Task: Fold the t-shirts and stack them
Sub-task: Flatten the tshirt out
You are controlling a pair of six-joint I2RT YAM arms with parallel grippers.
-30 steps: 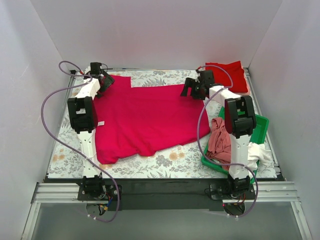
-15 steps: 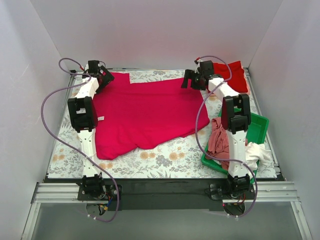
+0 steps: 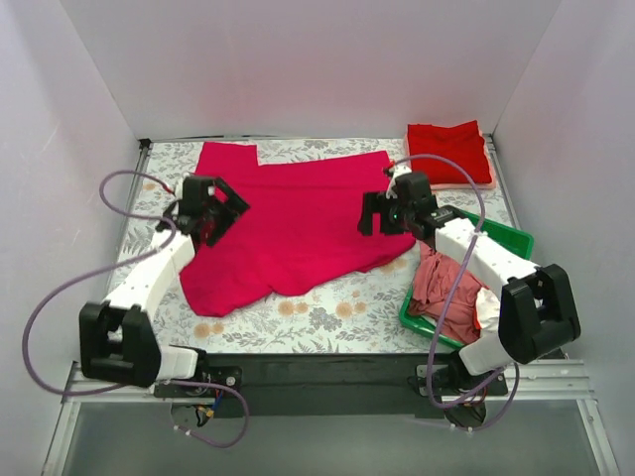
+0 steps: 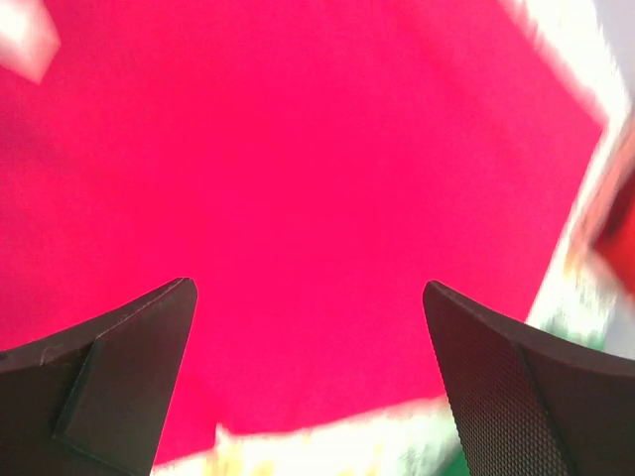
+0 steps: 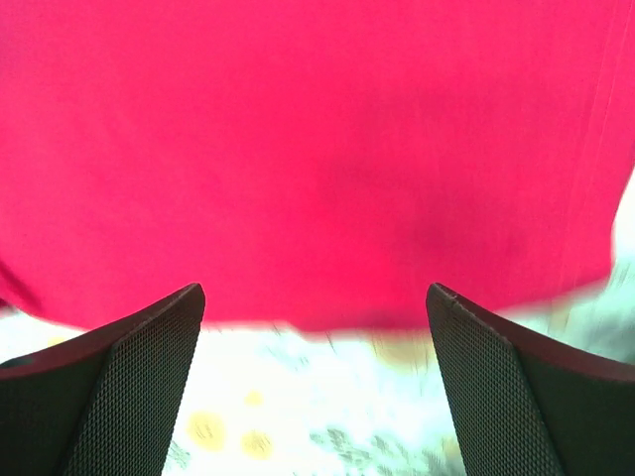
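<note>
A magenta-crimson t-shirt [image 3: 293, 213] lies spread flat on the floral table cover; it fills the left wrist view [image 4: 298, 178] and the right wrist view [image 5: 317, 149]. My left gripper [image 3: 226, 213] is open and empty above the shirt's left side. My right gripper [image 3: 371, 213] is open and empty above the shirt's right edge. A folded brighter red t-shirt [image 3: 448, 154] lies at the back right corner. Dusty-pink [image 3: 442, 283] and white [image 3: 488, 307] t-shirts lie crumpled in the green tray [image 3: 514, 248]. The pale pink one shows as an edge under the folded red one.
The green tray stands at the right edge under my right arm. White walls close in the table on three sides. Purple cables loop from both arms. Floral cover [image 3: 337, 317] shows bare in front of the shirt.
Both arms have pulled back from the shirt's far corners toward the middle of the table. The shirt now lies released, its far edge stretched to the back.
</note>
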